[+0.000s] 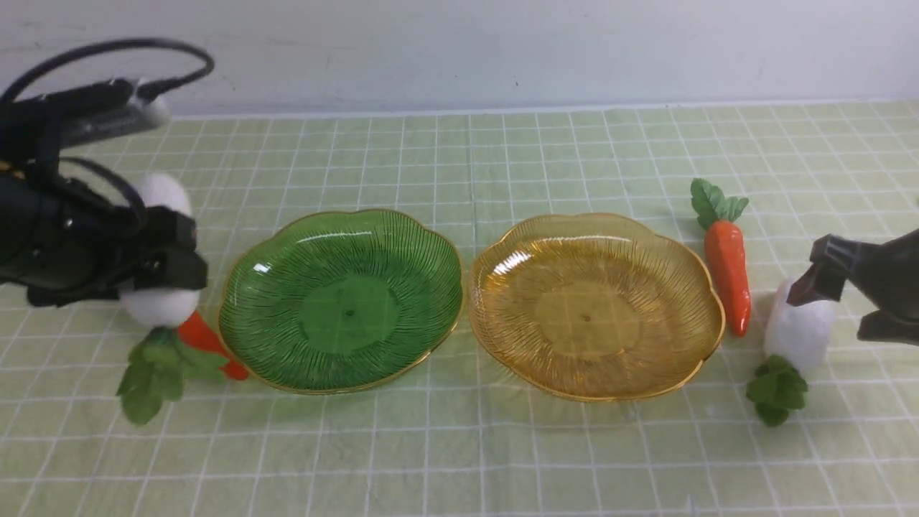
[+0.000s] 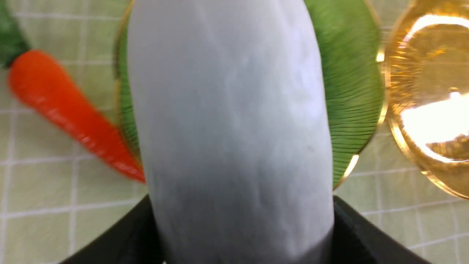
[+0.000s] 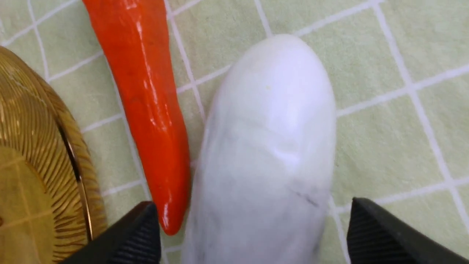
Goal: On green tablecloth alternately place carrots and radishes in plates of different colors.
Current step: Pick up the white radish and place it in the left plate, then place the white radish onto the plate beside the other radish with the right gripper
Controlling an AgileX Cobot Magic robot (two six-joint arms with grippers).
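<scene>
The green tablecloth (image 1: 459, 445) holds a dark green plate (image 1: 341, 301) and an amber plate (image 1: 596, 305) side by side, both empty. My left gripper (image 1: 169, 266) is shut on a white radish (image 1: 161, 307) left of the green plate; its leaves (image 1: 154, 373) hang toward me. In the left wrist view the radish (image 2: 231, 121) fills the space between the fingers. A carrot (image 1: 208, 343) lies beside it. My right gripper (image 1: 836, 309) is open, with a finger on each side of the second radish (image 3: 263, 165). The other carrot (image 1: 727, 269) lies by the amber plate.
A pale wall (image 1: 459, 43) runs along the cloth's far edge. The left arm's black cable (image 1: 108, 54) loops at the back left. The right carrot's tip (image 3: 168, 220) lies close to one right finger (image 3: 128, 238), with the amber plate's rim (image 3: 84, 183) just beyond.
</scene>
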